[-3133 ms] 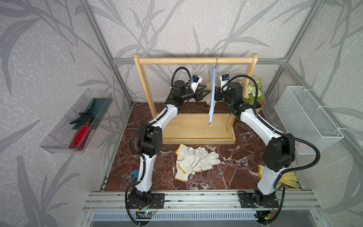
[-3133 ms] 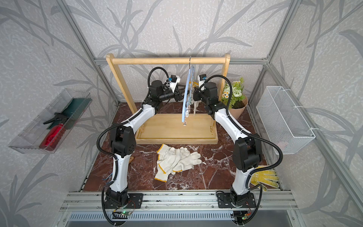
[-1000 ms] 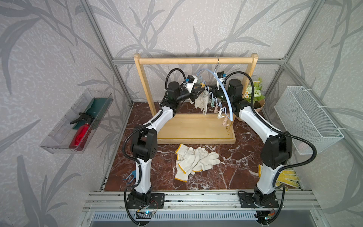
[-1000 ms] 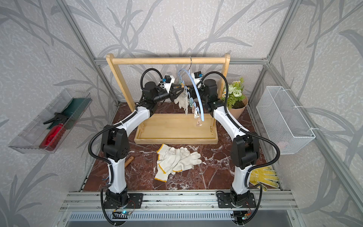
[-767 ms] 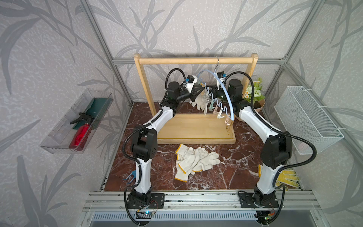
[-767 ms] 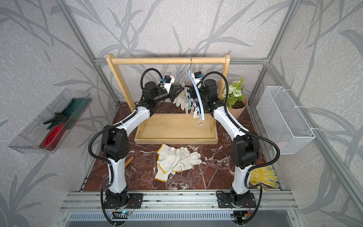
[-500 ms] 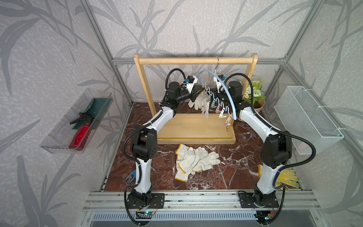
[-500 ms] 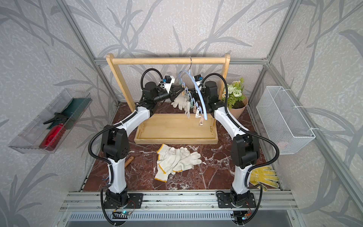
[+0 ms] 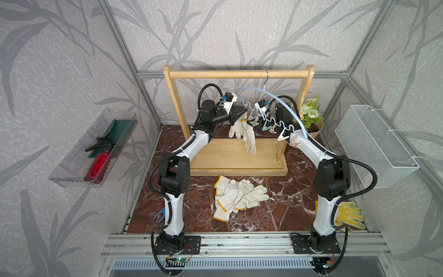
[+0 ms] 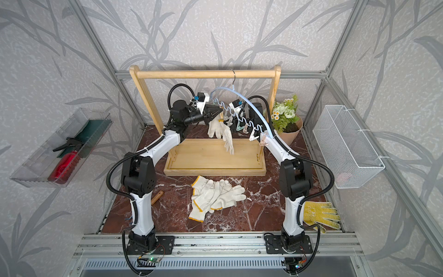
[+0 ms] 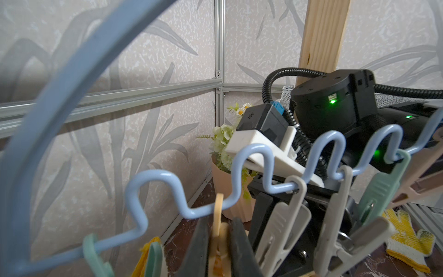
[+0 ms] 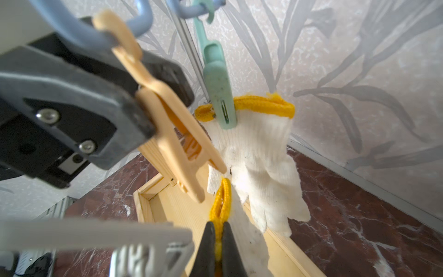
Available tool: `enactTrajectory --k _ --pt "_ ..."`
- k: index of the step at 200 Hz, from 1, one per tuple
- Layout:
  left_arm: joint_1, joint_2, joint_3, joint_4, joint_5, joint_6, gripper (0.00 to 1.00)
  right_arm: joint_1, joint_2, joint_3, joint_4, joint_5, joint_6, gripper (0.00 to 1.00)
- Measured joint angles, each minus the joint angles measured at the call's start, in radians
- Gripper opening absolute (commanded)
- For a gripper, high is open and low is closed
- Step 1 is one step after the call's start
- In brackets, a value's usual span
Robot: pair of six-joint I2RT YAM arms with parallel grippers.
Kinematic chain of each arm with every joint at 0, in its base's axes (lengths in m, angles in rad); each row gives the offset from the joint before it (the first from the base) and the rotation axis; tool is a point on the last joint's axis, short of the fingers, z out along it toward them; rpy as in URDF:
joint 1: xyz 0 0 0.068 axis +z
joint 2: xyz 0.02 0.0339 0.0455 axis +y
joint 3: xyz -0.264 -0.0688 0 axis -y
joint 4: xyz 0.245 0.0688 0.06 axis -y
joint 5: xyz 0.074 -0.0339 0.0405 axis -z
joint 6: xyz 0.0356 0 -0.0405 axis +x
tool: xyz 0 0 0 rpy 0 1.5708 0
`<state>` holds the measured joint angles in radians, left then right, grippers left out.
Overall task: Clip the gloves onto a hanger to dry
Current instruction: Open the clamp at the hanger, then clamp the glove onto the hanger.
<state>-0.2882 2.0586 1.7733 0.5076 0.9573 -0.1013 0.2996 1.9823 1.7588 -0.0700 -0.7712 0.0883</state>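
Marbled tabletop carries a wooden rack, and the blue hanger is suspended from its rail. One white glove hangs from the green clip by its yellow cuff. Step in hand: clipping the second glove. The left gripper is closed on the handles of the tan clip, apparently holding its mouth apart. The right gripper pinches the second glove's cuff edge tightly and presents it just beside the clip tips; whether it sits between them cannot be told. Next move, as judged: seat the cuff between the tips, relax the squeeze on the handles, then free the cuff. A pile of gloves lies on the tabletop in front of the rack.
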Motion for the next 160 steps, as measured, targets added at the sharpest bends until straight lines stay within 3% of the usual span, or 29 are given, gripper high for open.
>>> enactTrajectory --k 64,160 --pt "0.042 0.000 -0.002 0.129 0.126 -0.183 0.00 -0.019 0.016 0.028 0.073 -0.167 0.055 0.00" --pt "0.043 0.019 0.010 0.221 0.236 -0.316 0.00 -0.014 0.101 0.149 0.062 -0.311 0.071 0.00"
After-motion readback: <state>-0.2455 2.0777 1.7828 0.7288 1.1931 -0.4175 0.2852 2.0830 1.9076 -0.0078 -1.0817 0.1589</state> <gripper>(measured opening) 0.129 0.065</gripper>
